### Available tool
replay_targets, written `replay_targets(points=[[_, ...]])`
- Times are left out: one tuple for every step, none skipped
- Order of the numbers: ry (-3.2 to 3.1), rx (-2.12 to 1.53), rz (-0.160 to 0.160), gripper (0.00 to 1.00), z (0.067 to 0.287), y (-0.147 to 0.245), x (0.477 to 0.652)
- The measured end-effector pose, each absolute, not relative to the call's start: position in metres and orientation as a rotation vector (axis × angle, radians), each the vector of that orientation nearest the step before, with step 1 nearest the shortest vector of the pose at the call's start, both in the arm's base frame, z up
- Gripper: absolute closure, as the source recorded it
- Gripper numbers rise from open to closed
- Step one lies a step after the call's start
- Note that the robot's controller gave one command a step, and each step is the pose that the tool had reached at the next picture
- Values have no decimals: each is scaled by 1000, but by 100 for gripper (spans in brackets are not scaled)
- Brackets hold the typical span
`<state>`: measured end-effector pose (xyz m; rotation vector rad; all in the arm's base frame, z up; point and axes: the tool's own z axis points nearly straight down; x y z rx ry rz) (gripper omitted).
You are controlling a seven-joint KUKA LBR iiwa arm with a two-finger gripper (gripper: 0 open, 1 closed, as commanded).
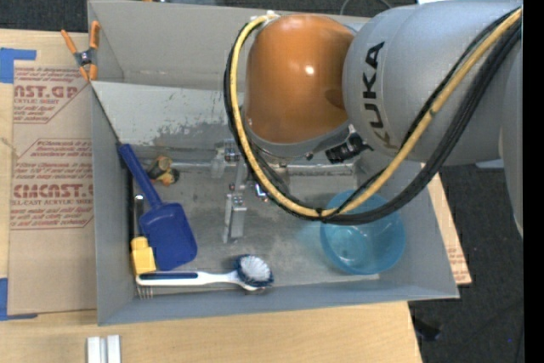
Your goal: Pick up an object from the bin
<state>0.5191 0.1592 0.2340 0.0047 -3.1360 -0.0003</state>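
My gripper [233, 221] hangs below the orange wrist cover, over bare bin floor near the middle, with nothing seen in it. A white-handled brush [204, 277] with a blue and white bristle head lies just below it along the front wall. To its left lies a blue scoop [167, 232] with a long handle running up-left. A translucent blue bowl [365, 244] sits to the right, partly under the arm and its cables.
A yellow block [142, 256] rests at the scoop's lower left, against the left wall. A small brown and yellow thing [163, 173] lies at the back left. The arm covers the bin's back right.
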Motion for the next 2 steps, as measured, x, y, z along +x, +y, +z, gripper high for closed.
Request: replay_targets(points=[[-3143, 1, -3, 0, 238, 158, 521], [-3144, 92, -3, 0, 161, 175, 545]])
